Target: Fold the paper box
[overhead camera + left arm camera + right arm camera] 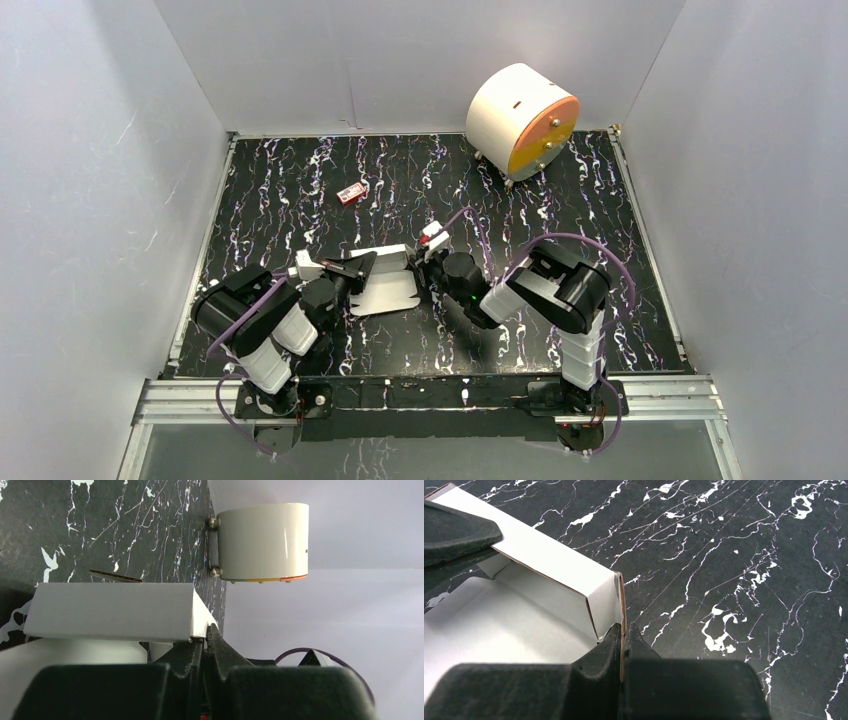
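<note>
Left gripper (pixel 362 268) is shut but empty, just above the paper box (pixel 385 290). The right gripper (pixel 428 262) is clamped onto the right end, jaws all but closed with only the cardboard edge sandwiched in between. So the thing is held from the right side only.

The box is found mid-table, a bit toward the near side, right between the two arms. One long panel is stood up like a wall, and the rest of the sheet looks to be spread flat on the table (pixel 600 250) on the near side of that wall.

Key bit for whatever fold gets tried next: the long axis runs left to right, straight from one gripper to the other, and the right arm can be called nearer, since only it is already touching its own end. Any crease would probably have to be rolled around that left-right line with both wrists turned together, otherwise the thin card could get twisted or torn.
</note>
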